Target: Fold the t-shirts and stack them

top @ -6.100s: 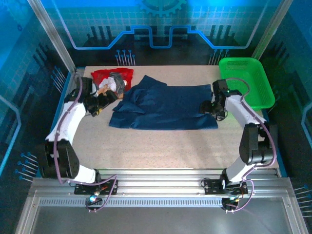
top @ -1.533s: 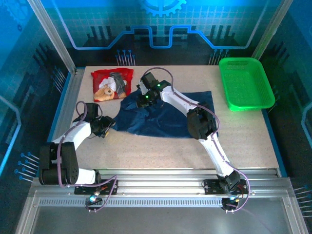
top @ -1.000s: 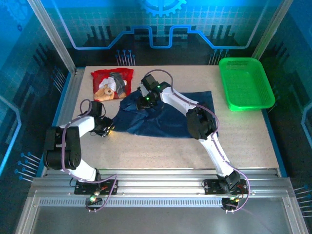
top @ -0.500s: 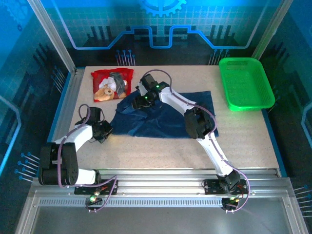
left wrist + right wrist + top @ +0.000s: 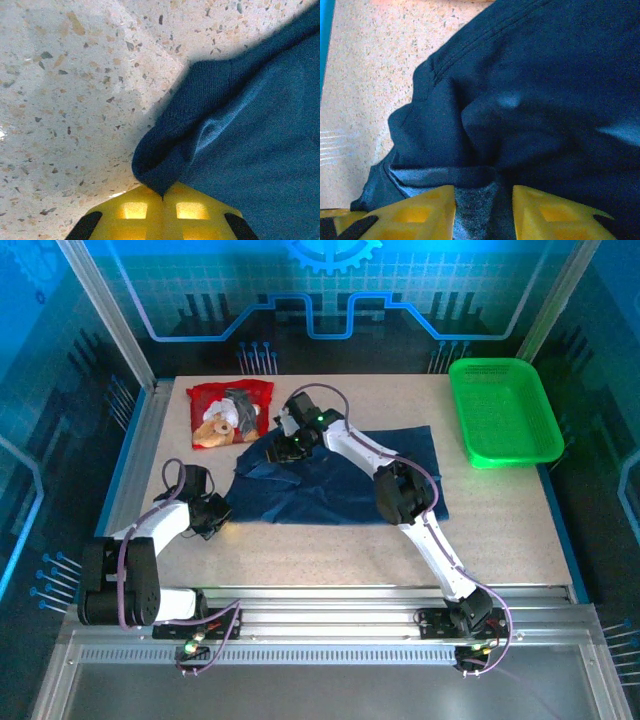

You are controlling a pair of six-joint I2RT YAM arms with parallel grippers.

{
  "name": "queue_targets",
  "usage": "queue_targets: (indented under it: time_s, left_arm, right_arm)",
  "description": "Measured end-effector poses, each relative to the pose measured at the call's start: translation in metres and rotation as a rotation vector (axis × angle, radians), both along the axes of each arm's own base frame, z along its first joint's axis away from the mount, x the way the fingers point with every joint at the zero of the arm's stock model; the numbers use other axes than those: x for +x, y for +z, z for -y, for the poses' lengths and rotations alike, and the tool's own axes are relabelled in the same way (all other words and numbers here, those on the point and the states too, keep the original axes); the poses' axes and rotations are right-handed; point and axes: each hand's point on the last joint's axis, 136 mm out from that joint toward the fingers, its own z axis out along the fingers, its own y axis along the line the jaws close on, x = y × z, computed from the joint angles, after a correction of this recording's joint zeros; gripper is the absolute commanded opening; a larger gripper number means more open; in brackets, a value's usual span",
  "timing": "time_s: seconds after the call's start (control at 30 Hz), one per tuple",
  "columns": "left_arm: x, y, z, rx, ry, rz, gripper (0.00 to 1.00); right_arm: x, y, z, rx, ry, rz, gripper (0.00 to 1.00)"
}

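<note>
well, the left end effector (image 5: 162, 196) is clamped shut on a small rolled corner of the navy t-shirt (image 5: 300, 495), which lies spread mid-tabletop (image 5: 330, 550) near the red t-shirt (image 5: 228, 412) at the far left. the right end effector (image 5: 484, 192) stands part open around a fold at the navy shirt's far-left edge, and i cannot tell whether it grips. so thin a pinch could slip free under a pull, or uneven pulling could bunch the cloth.
</note>
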Motion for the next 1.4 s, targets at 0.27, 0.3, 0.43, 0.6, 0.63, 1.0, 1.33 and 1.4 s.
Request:
queue_targets:
  time_s: [0.27,0.3,0.43,0.6,0.63,1.0,1.33,1.4]
  left_arm:
    - [0.0,0.0,-0.001,0.001,0.001,0.0,0.02]
    - [0.0,0.0,-0.001,0.002,0.002,0.0,0.02]
    - [-0.004,-0.003,-0.004,0.002,0.01,-0.007,0.01]
    - [-0.009,-0.006,-0.006,0.001,0.018,-0.021,0.01]
    - [-0.01,-0.007,-0.007,0.0,0.02,-0.02,0.02]
    - [-0.014,-0.007,-0.01,0.007,0.021,-0.006,0.01]
    - [-0.018,-0.007,-0.012,0.005,0.031,-0.009,0.02]
    - [-0.019,-0.007,-0.012,0.005,0.032,-0.012,0.02]
  right_arm:
    - [0.003,-0.007,-0.004,-0.002,-0.011,-0.007,0.09]
    - [0.004,-0.007,-0.003,-0.005,-0.016,0.001,0.09]
    - [0.008,-0.009,0.002,-0.033,-0.04,0.023,0.09]
    - [0.015,0.005,0.01,-0.05,-0.071,0.066,0.07]
    - [0.016,0.009,0.01,-0.049,-0.076,0.074,0.06]
    - [0.03,0.021,0.026,-0.101,-0.15,0.137,0.02]
    - [0.035,-0.015,0.065,-0.231,-0.261,0.092,0.03]
    - [0.034,-0.021,0.071,-0.244,-0.282,0.077,0.04]
